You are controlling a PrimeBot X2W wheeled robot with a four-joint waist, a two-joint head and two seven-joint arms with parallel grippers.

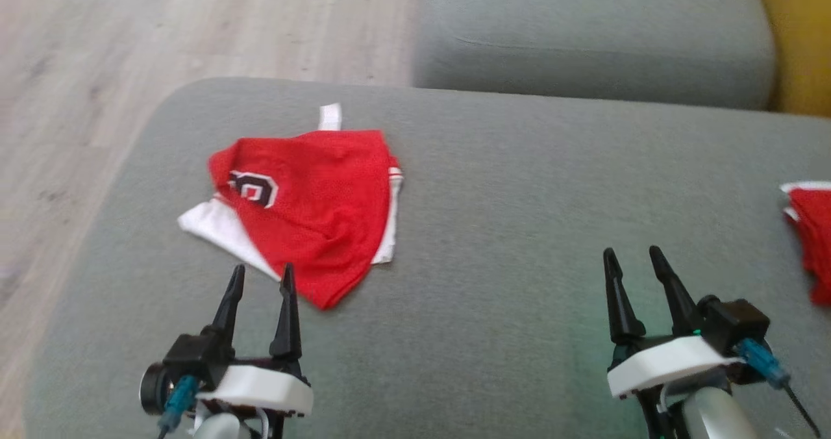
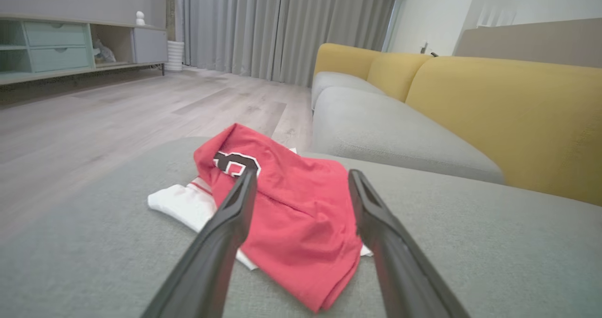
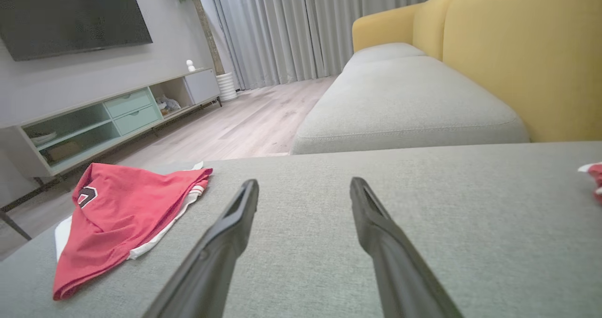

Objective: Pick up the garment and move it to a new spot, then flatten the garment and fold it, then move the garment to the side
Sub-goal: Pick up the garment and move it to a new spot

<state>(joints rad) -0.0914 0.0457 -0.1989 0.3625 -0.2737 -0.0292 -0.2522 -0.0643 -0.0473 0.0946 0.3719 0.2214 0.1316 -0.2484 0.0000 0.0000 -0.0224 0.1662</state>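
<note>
You're looking at a red garment [image 1: 318, 212] with white panels and a black emblem [image 1: 253, 189] outlined in white. The seat cushion [image 1: 519, 244] is grey, the sofa backrest [image 2: 498, 120] mustard yellow, the floor [image 1: 91, 62] pale wood grain.

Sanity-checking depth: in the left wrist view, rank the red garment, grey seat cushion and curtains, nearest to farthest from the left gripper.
1. red garment: on the cushion just ahead of the left gripper.
2. grey seat cushion: beyond it, to the right.
3. curtains: far back, across the floor.
</note>
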